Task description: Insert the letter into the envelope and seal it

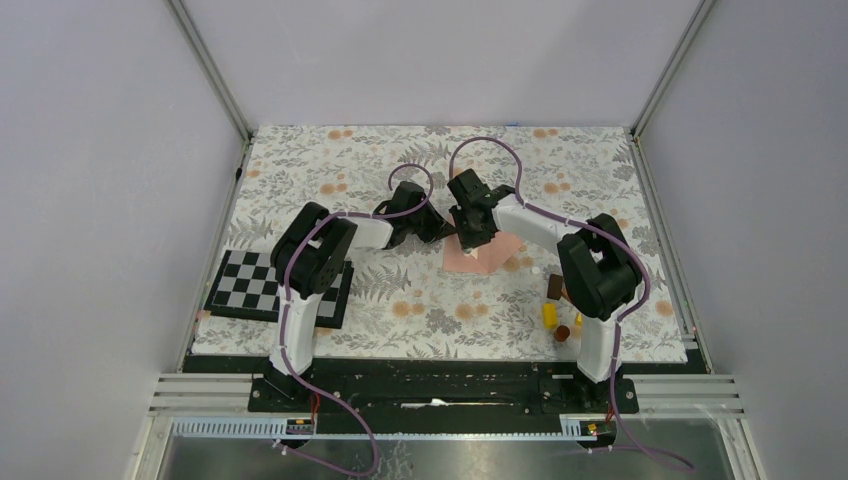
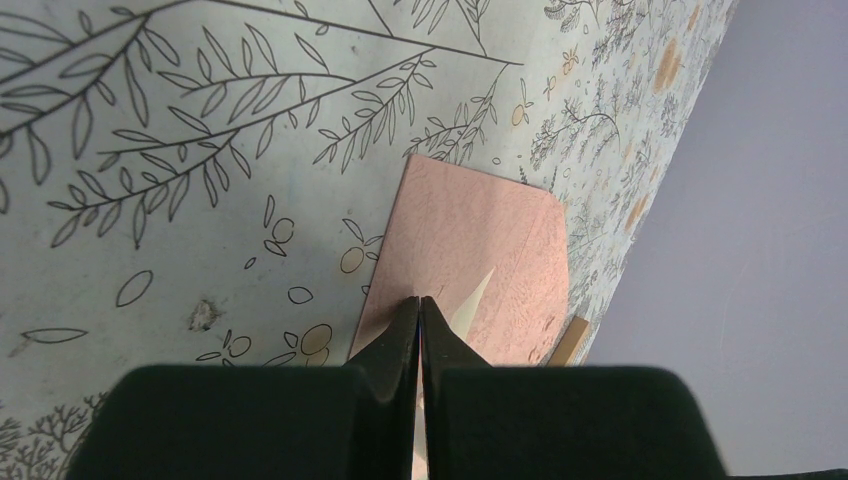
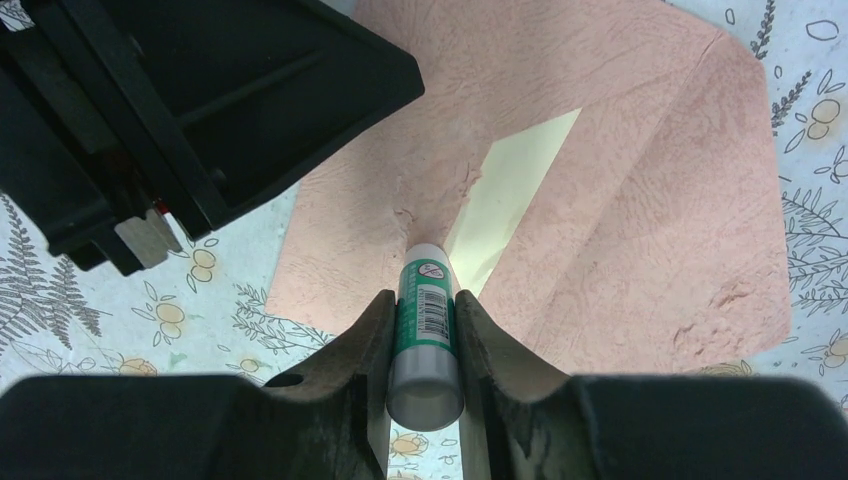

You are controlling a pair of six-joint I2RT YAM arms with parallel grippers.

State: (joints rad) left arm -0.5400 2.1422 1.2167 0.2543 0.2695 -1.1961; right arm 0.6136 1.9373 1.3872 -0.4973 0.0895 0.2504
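Observation:
The salmon-pink envelope [image 1: 487,259] lies flat on the floral cloth at the table's middle, flap open. It also shows in the left wrist view [image 2: 480,225] and the right wrist view [image 3: 650,230]. A strip of the cream letter [image 3: 512,185] shows in its opening, and as a sliver in the left wrist view [image 2: 470,300]. My right gripper [image 3: 425,296] is shut on a green-and-white glue stick [image 3: 427,310], whose tip touches the envelope beside the opening. My left gripper [image 2: 420,300] is shut, its tips resting on the envelope's left part. Both grippers meet over the envelope [image 1: 435,228] [image 1: 470,235].
A black-and-white checkerboard [image 1: 270,285] lies at the left, under the left arm. A dark block [image 1: 554,288], a yellow piece [image 1: 549,314] and a small brown piece [image 1: 563,332] sit near the right arm's base. A tan piece [image 2: 568,340] lies past the envelope.

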